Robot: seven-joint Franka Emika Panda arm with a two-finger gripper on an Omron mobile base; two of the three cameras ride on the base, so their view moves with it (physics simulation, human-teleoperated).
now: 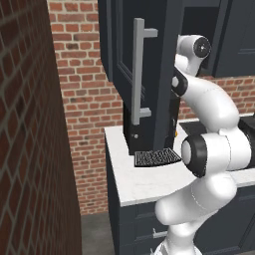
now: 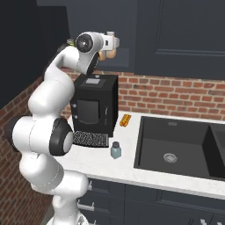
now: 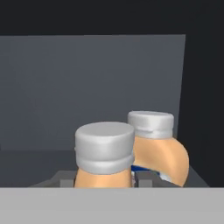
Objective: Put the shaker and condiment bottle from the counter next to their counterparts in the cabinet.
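Observation:
In the hand view my gripper [image 3: 104, 180] is shut on the condiment bottle [image 3: 104, 151], an orange bottle with a pale cap, inside the cabinet [image 3: 87, 87]. A second orange bottle [image 3: 158, 146] of the same kind stands just behind it to the right, tilted in this view. From the right base view the hand [image 2: 110, 43] reaches up into the open cabinet with the orange bottle [image 2: 107, 54] below it. The shaker [image 2: 116, 150], a small grey-teal jar, stands on the counter [image 2: 99, 163] in front of the coffee machine. The cabinet door [image 1: 124, 45] hangs open with its grey bar handle [image 1: 139, 69].
A black coffee machine [image 2: 94, 105] with a drip grille [image 2: 90, 139] sits under the cabinet. A dark sink [image 2: 176, 145] lies to the right, with a small orange item [image 2: 125, 119] near the brick wall. A brick side wall [image 1: 30, 149] closes the left.

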